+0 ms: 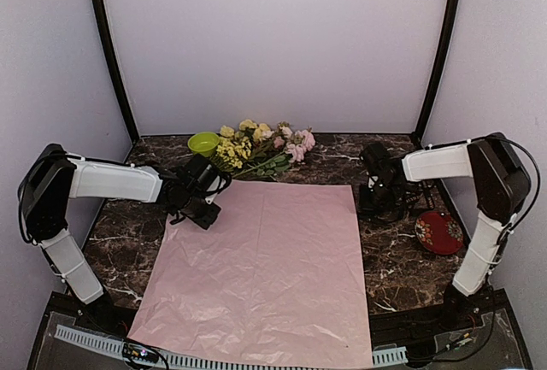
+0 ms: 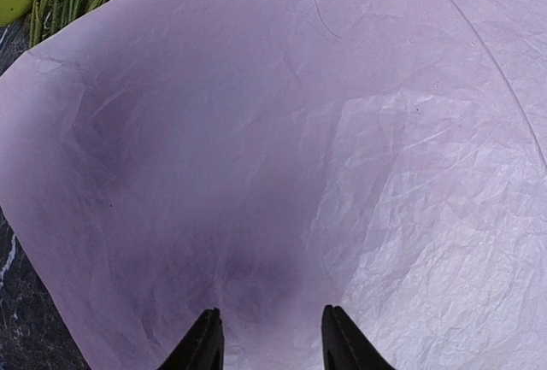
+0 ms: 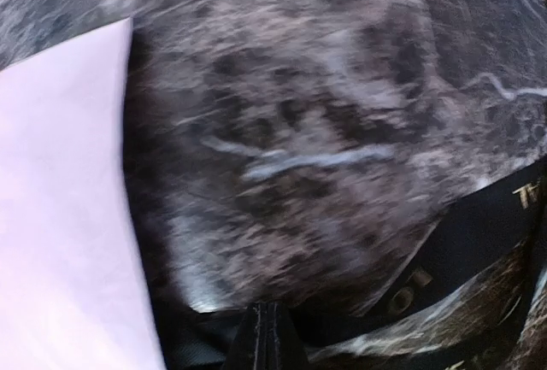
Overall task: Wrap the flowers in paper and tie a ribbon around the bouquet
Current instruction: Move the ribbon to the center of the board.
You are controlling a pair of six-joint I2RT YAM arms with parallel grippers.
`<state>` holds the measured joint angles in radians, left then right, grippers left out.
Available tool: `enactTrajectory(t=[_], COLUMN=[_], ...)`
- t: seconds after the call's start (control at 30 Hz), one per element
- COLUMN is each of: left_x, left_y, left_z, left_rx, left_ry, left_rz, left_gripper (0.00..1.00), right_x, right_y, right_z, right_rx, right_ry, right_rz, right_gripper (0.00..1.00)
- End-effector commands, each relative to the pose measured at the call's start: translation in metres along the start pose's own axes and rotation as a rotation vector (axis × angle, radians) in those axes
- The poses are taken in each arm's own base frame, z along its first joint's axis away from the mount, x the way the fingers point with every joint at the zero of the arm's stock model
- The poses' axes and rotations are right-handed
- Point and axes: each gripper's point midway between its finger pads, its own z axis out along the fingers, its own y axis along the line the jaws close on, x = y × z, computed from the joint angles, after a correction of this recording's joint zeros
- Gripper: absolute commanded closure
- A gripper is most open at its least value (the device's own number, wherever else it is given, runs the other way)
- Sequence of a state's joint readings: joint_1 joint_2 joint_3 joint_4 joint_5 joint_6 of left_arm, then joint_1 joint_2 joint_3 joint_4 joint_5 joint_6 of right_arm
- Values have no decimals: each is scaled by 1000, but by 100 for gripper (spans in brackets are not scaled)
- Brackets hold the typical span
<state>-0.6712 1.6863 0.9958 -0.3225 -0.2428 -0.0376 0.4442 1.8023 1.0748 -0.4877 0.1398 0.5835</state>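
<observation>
Both sides poised: left end effector (image 2: 269, 327) hangs half-parted, empty, over the paper (image 1: 256, 276), spread flat on the desk (image 1: 120, 250) for wrapping; flowers (image 1: 256, 143) wait past its far edge; right end effector (image 3: 267, 319) clenched beside the ribbon (image 3: 479, 225).

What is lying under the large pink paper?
The dark marble table shows past the left, right and far edges of the paper, so the sheet rests on it. Whether anything thin lies beneath its middle cannot be seen, because the sheet covers it.

White arm links (image 1: 111, 182), black joints (image 1: 43, 192), thin black cables (image 1: 527, 173), black fingers (image 2: 202, 346)
</observation>
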Motion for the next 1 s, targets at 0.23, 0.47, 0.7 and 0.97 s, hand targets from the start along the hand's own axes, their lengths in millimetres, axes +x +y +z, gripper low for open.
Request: enactTrajectory(t=[0.23,0.47,0.7,0.97], left_x=[-16,-12,-2,15], left_y=[13,41,53,51], left_z=[-18,-18,-26,-14], left_rx=[-26,-28,-26,18], left_ry=[-4,22,24,65], left_rz=[-25,-126,-192,-254], left_gripper=[57,56,54,52], right_x=[-27,-124,-136,-118], right_y=[-155,-141,13,56], right_z=[34,-18,-55,-14], right_rx=[54,-32,-340,-472], right_ry=[-11,-243,-249,-97], right_rz=[449,357,-65,-143], right_gripper=[100,100,57,15])
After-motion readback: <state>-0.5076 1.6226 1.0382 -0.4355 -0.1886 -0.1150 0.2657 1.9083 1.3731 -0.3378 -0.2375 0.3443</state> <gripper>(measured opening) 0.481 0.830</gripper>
